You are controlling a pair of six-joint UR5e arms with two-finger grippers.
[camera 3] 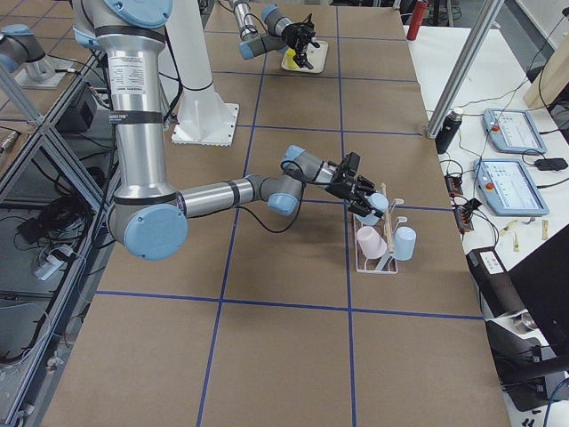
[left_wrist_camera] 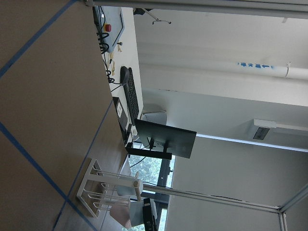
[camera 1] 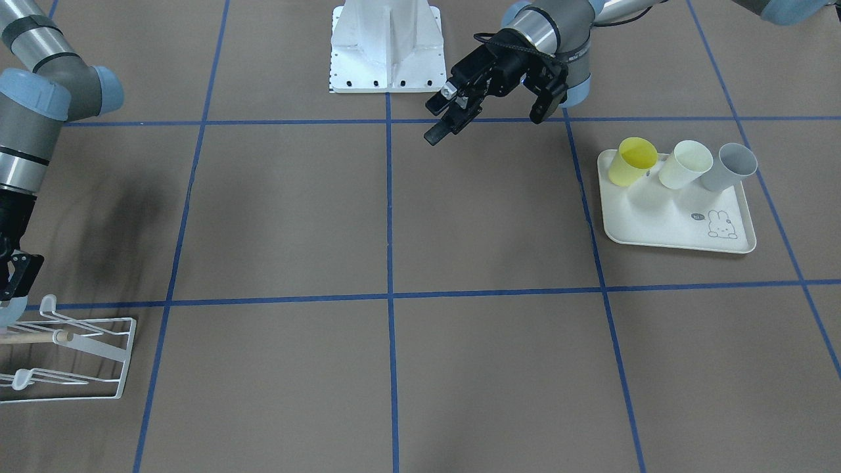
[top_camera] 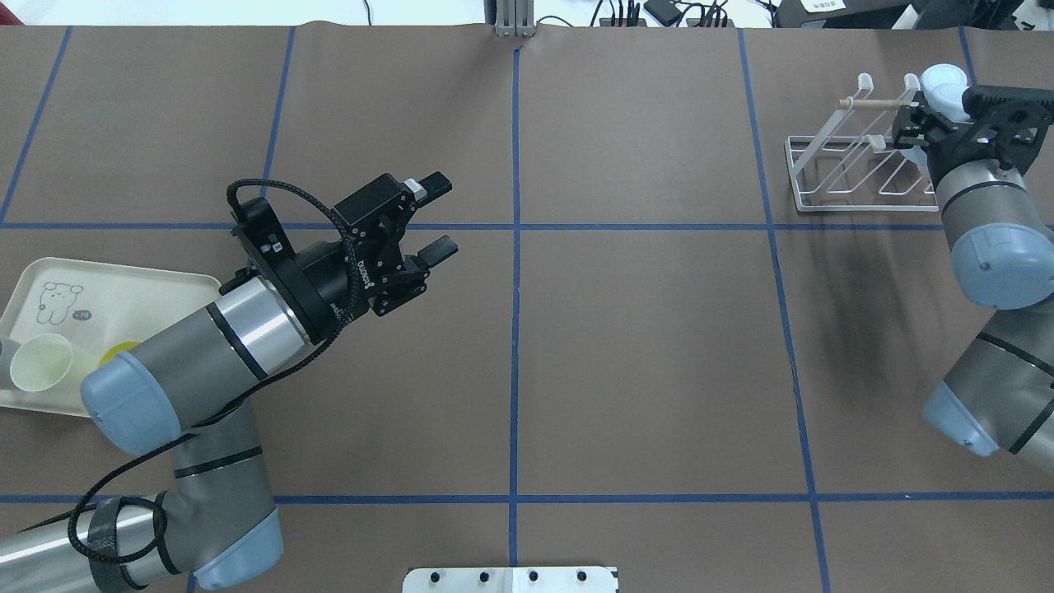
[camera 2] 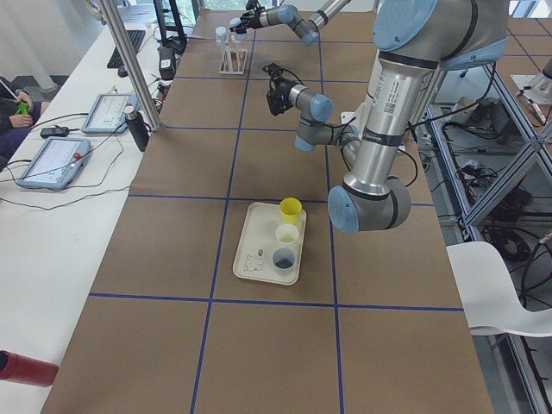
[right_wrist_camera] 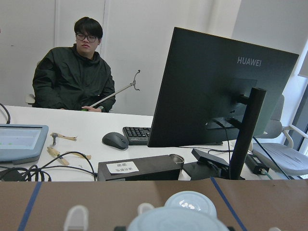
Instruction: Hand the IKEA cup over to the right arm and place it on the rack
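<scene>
Right gripper (top_camera: 924,122) is clamped on the pale blue cup (top_camera: 941,82) over the rack (top_camera: 832,177) prongs to hang it; left gripper (top_camera: 436,216) is open, empty.

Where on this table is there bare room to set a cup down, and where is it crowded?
The middle squares are bare, from the left gripper across to the rack. Crowded: the rack corner, under the right arm, and the tray with its cups.
</scene>
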